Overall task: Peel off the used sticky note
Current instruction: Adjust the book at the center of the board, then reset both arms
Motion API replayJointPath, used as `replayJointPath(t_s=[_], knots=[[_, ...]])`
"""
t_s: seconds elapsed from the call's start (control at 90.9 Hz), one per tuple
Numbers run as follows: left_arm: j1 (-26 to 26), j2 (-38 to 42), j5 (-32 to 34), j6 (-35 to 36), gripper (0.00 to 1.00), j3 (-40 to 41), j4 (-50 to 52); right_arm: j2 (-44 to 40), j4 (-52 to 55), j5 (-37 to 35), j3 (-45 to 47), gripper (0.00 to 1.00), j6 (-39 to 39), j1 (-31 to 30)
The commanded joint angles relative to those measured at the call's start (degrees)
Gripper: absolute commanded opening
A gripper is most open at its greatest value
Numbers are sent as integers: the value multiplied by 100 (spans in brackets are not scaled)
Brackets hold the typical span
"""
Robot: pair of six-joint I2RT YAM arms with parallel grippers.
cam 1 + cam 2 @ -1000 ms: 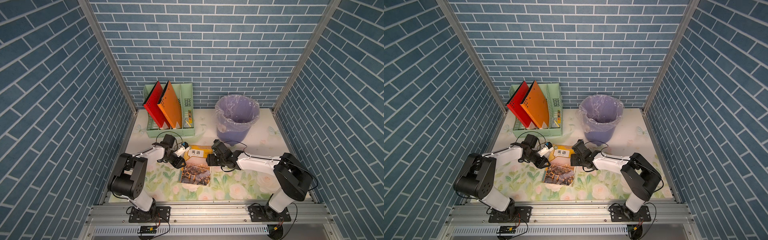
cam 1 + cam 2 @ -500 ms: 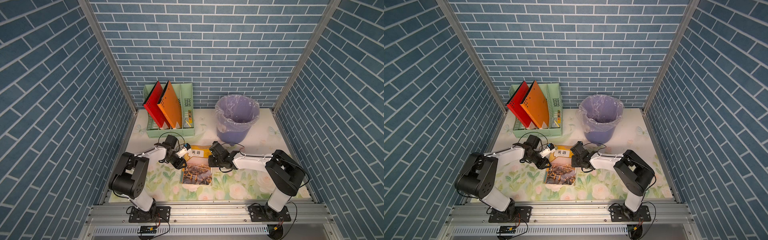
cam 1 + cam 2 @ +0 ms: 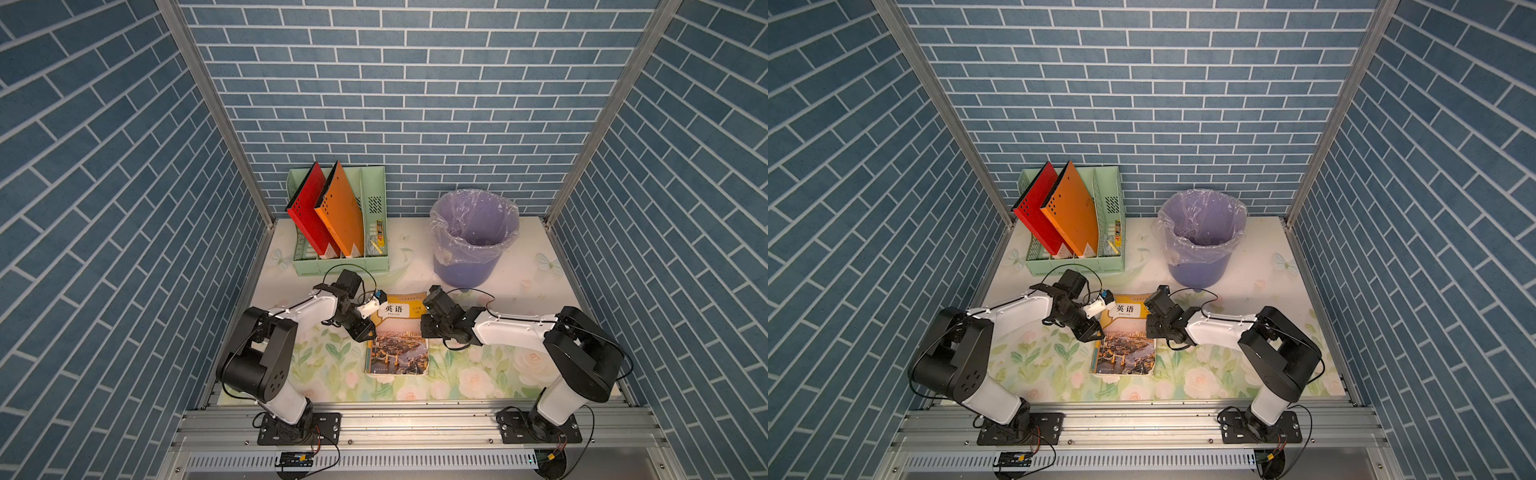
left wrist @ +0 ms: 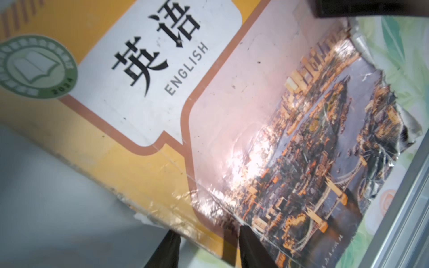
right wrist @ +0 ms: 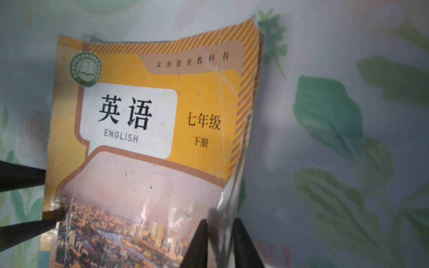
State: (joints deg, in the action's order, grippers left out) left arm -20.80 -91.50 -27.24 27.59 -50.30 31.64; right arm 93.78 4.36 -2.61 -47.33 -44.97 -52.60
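Floral table [image 3: 523,291], textbook [image 3: 398,347] flat near centre, an arm at each side; sticky note not made out.

Purple bin [image 3: 463,266] at 1 o'clock, green file rack [image 3: 340,267] at 11. At the book's 9 o'clock, left gripper [image 4: 207,229]: jaws narrowly apart, one tip on the cover, the other off the spine side. At 3 o'clock, right gripper [image 5: 220,221]: narrow gap straddling the curled cover edge; pinched or not, cannot tell. Wrist views cut off both gripper bodies. Glare and blur over the cover photo.

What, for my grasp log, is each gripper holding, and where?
Right gripper straddles the textbook's cover edge, pinched or not, cannot tell; left gripper, open, only touches the spine.
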Motion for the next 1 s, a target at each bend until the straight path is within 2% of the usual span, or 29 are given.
replayJointPath(t_s=[0.0,0.077,0.121,0.231,0.352,0.528,0.649,0.77,0.88,0.99], knots=[[57,130,-62,-1,49,-243,60,-296,-45,-20,161,37,-46,-49],[59,225,-38,-50,54,-269,83,-393,-96,-65,242,48,-64,-49],[63,302,-4,-80,64,-263,108,-446,-102,-73,250,54,-53,-44],[122,578,191,-130,80,-234,153,-665,51,-177,179,65,45,-46],[448,918,323,-208,99,-376,240,-1213,444,-513,80,78,270,9],[1454,1328,158,-294,100,-856,482,-2505,1371,-1137,-67,99,731,422],[2084,1601,180,-331,100,-831,362,-3416,2010,-1532,-23,99,884,848],[2586,1882,129,-569,100,-465,8,-4346,2521,-2036,212,99,889,1312],[2900,2307,127,-1007,100,175,-907,-4785,2909,-2698,269,99,895,1724],[3000,2729,360,-1435,100,951,-1913,-4847,2948,-3466,485,99,958,2094]])
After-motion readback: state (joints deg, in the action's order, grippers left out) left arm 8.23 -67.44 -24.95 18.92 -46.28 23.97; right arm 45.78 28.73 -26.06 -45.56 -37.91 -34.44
